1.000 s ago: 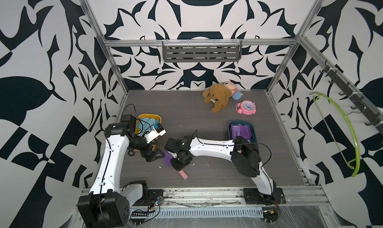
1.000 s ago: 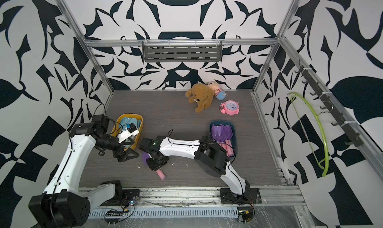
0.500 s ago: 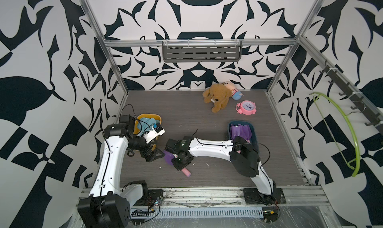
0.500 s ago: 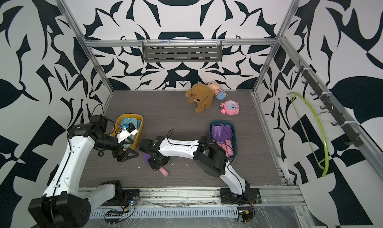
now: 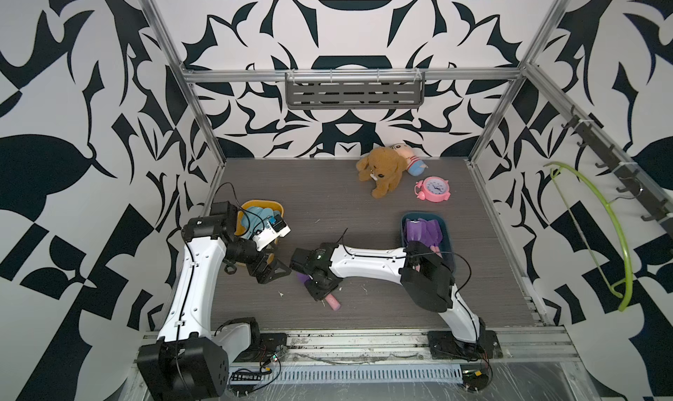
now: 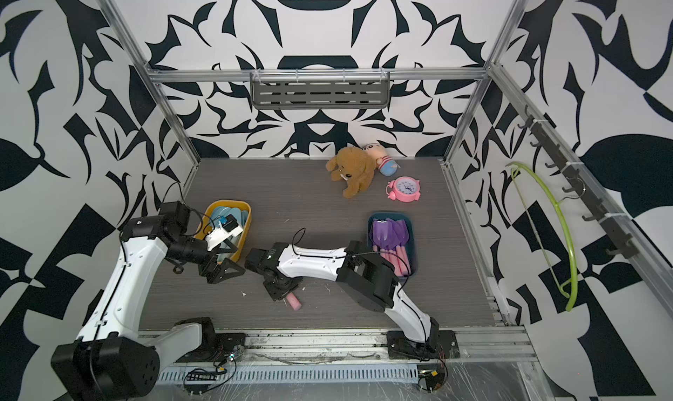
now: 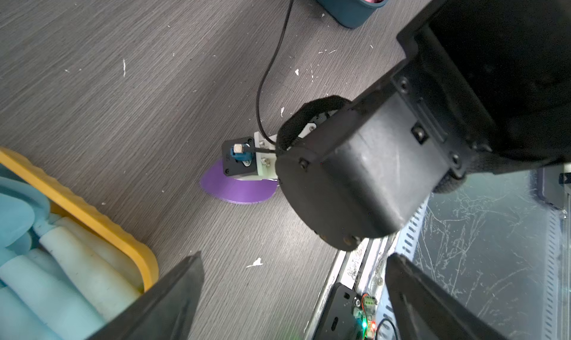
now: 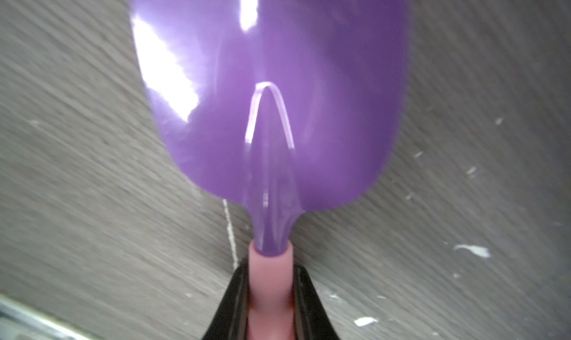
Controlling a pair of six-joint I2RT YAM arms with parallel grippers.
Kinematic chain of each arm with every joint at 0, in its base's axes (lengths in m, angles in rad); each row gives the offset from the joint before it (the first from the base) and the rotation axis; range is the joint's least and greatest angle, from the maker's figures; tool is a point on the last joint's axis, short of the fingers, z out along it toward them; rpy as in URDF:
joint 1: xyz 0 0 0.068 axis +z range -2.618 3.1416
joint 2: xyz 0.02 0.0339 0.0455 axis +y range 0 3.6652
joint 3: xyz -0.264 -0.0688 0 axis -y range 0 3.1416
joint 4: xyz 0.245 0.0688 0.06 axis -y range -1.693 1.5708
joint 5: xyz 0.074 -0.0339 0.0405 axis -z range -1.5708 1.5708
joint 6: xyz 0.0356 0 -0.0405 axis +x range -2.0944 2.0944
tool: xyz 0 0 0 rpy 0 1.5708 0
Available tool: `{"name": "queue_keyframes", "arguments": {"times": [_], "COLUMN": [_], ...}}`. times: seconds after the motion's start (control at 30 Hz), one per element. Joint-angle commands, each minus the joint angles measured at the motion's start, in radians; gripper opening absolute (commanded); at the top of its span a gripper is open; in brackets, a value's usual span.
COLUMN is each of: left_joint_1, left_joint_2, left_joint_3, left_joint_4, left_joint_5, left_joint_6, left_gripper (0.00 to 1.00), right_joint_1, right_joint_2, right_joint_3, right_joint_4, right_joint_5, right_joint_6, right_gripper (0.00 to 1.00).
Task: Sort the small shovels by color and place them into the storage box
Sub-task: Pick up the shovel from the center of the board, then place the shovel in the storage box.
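Observation:
A purple-bladed shovel (image 8: 272, 107) with a pink handle (image 5: 333, 302) sits low over the table near the front middle. My right gripper (image 8: 270, 270) is shut on that handle, and its fingers (image 8: 239, 292) press both sides. In both top views the right gripper (image 6: 278, 290) covers most of the blade. My left gripper (image 5: 271, 271) hangs open and empty beside the yellow box (image 5: 269, 205), which holds several light blue shovels (image 7: 18, 212). The dark blue box (image 5: 424, 215) at the right holds several purple shovels (image 6: 389, 231).
A brown teddy bear (image 5: 380, 171), a small doll (image 5: 411, 160) and a pink alarm clock (image 5: 433, 188) lie at the back right. A green hanger (image 5: 597, 228) hangs on the right wall. The metal front rail (image 5: 346, 339) runs under both arm bases.
My right gripper's jaws have narrowed onto the pink handle, and the shovel has shifted slightly to the right. The left arm has hardly moved.

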Motion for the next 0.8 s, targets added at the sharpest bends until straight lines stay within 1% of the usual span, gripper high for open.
{"name": "queue_keyframes", "arguments": {"times": [0.0, 0.13, 0.37, 0.47, 0.53, 0.63, 0.77], "left_joint_1": [0.002, -0.011, -0.097, -0.168, -0.233, -0.348, -0.481], "left_joint_2": [0.021, 0.054, 0.109, 0.132, 0.186, 0.25, 0.375], "left_joint_3": [0.022, 0.049, 0.1, 0.131, 0.154, 0.212, 0.332], "left_joint_4": [-0.028, -0.03, 0.055, 0.119, 0.168, 0.237, 0.312], "left_joint_5": [0.058, 0.094, 0.098, 0.058, 0.018, -0.032, -0.066], "left_joint_6": [0.014, 0.018, -0.05, -0.095, -0.112, -0.15, -0.262], "left_gripper": [0.99, 0.98, 0.98, 0.98, 0.98, 0.98, 0.98], "right_joint_1": [-0.016, -0.051, -0.149, -0.206, -0.256, -0.35, -0.497], "right_joint_2": [-0.06, -0.155, -0.316, -0.387, -0.437, -0.514, -0.607], "right_joint_3": [-0.054, -0.108, -0.209, -0.249, -0.276, -0.315, -0.367], "right_joint_4": [-0.052, -0.034, -0.031, -0.042, -0.046, -0.056, -0.097], "right_joint_5": [0.086, 0.103, 0.106, 0.102, 0.084, 0.058, 0.045], "right_joint_6": [-0.001, -0.002, -0.021, -0.038, -0.055, -0.085, -0.124], "right_gripper": [0.11, 0.11, 0.11, 0.11, 0.11, 0.11, 0.11]}}
